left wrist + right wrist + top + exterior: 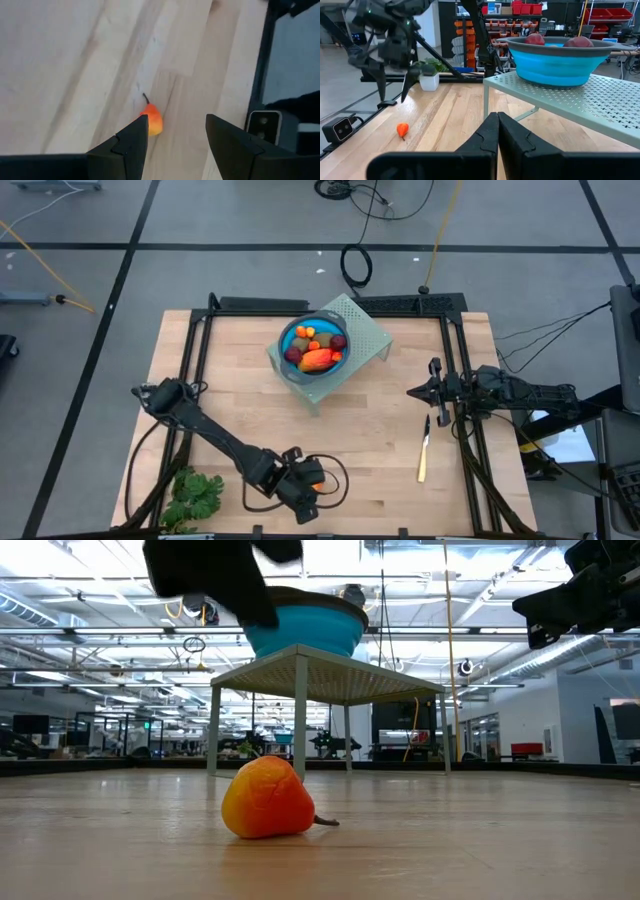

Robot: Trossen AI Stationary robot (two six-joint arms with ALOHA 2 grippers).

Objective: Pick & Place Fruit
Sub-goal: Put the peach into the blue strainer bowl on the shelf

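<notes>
One small orange-red toy fruit with a thin stem [268, 798] lies on its side on the wooden table near the near edge [315, 473] [153, 120] [402, 129]. My left gripper [176, 125] [303, 485] [393, 94] hovers open just above it, fingers pointing down, touching nothing. The other fruit lie in a blue bowl [297, 332] [555, 62]: a long orange-red piece [317, 359], dark red balls [293, 354] and small orange ones. My right gripper [497, 119] [412, 392] waits shut at the table's right side, above the table.
The bowl stands on a pale green perforated stand [365, 328] [330, 675] at the far middle. A slim yellow-handled knife [424, 452] lies right of centre. A green leafy bunch [195, 495] sits at the near left corner. Black frame rails [200, 350] border the table.
</notes>
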